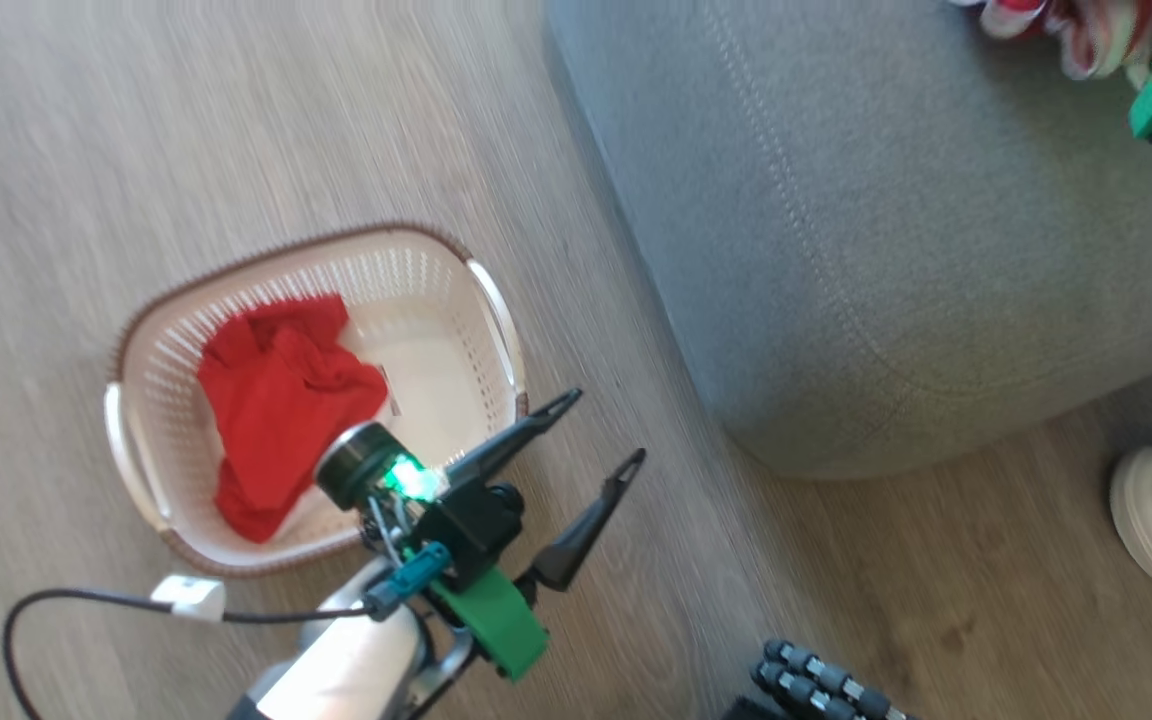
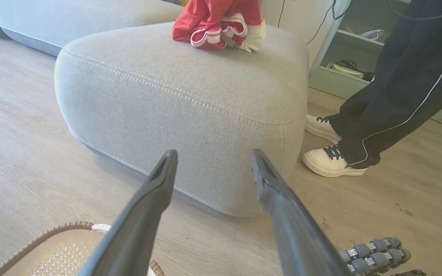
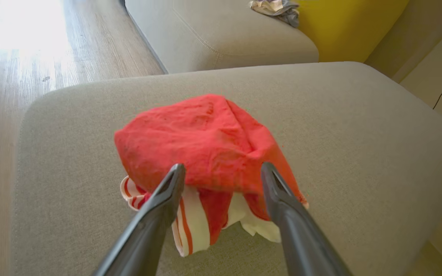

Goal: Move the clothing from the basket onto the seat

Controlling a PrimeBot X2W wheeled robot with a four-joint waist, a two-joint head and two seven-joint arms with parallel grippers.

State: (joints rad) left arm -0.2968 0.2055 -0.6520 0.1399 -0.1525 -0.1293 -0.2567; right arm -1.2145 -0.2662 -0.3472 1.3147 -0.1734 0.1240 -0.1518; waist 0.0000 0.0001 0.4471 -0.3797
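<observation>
You see one plain red garment [image 1: 276, 415] in the cream, brown-rimmed basket [image 1: 396, 275]. The second garment [image 3: 205, 142] is red with white, red-striped bands; the seat [image 1: 936, 250] is grey.

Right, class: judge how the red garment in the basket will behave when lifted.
Probably floppy: the red garment lies crumpled in folds in the basket, so it should sag from one pinch. Likely light, as thin cloth. Unlikely to roll.
</observation>
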